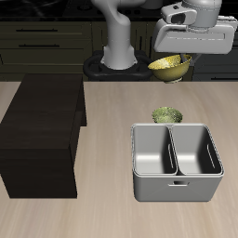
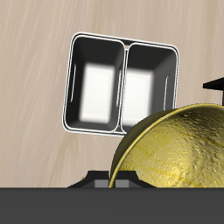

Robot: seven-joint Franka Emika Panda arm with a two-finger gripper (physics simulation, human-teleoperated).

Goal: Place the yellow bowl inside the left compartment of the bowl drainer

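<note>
My tool [image 1: 177, 67] is clamped on the yellow bowl [image 1: 167, 64], held tilted high above the desk's [image 1: 102, 214] back edge. The drainer [image 1: 177, 163] sits near the front edge, both wells open; a green bowl [image 1: 166, 114] lies just behind it, a cabinet [image 1: 42, 135] well apart.

Even, sharp renders; soft shadows.

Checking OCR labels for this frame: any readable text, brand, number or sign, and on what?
None: no readable text in either view.
The yellow bowl, held up in the gripper, shows only a pattern, no letters.
The bowl drainer is plain grey metal, no label.
The green bowl and the dark cabinet carry no markings.
The gripper's white body shows no legible brand.
</note>
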